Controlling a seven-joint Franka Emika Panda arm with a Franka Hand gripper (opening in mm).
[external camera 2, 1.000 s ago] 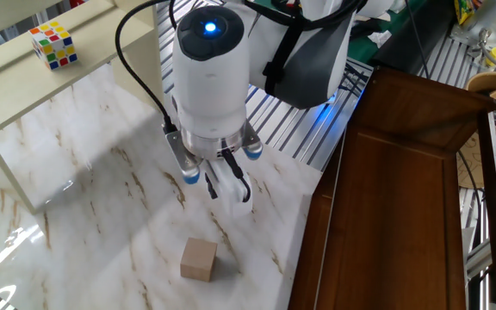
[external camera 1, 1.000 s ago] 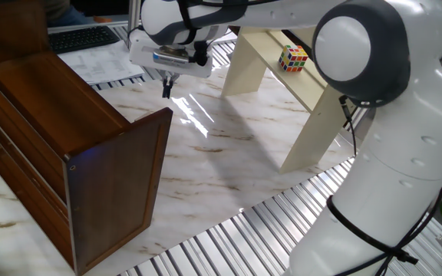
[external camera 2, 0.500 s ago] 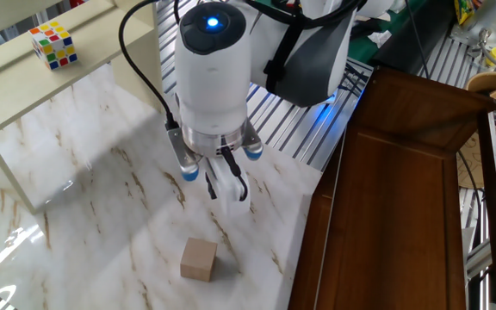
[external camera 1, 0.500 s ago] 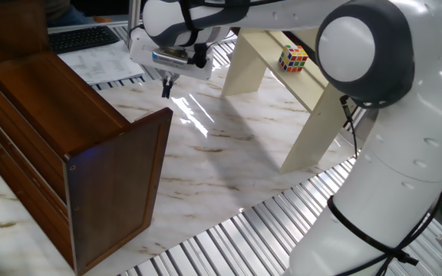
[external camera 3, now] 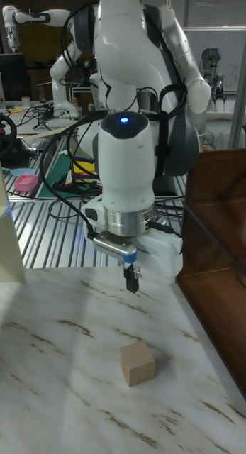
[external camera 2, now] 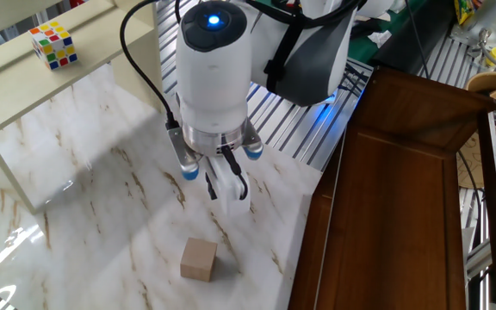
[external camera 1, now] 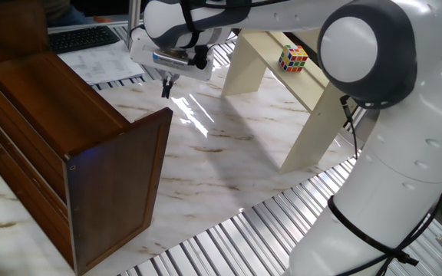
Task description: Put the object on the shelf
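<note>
Object (external camera 2: 199, 259) — your tan cube — sits on the marble table (external camera 2: 76, 198) near the edge by the shelf (external camera 2: 403, 198). Your gripper (external camera 2: 227, 184) hangs above it (not touching), jaws pressed together — holding nothing.

Bare marble (external camera 2: 102, 198) between shelf (external camera 2: 386, 215) and cube (external camera 2: 200, 259)

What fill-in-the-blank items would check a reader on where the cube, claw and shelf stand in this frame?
1. The tan wooden cube rests on the ____ tabletop.
2. The claw hangs ____ the cube, not touching it.
3. The Rubik's cube sits on the ____ level shelf.
4. The brown shelf has ____ on its flat top.

Missing words: marble; above; cream-white; nothing
</note>
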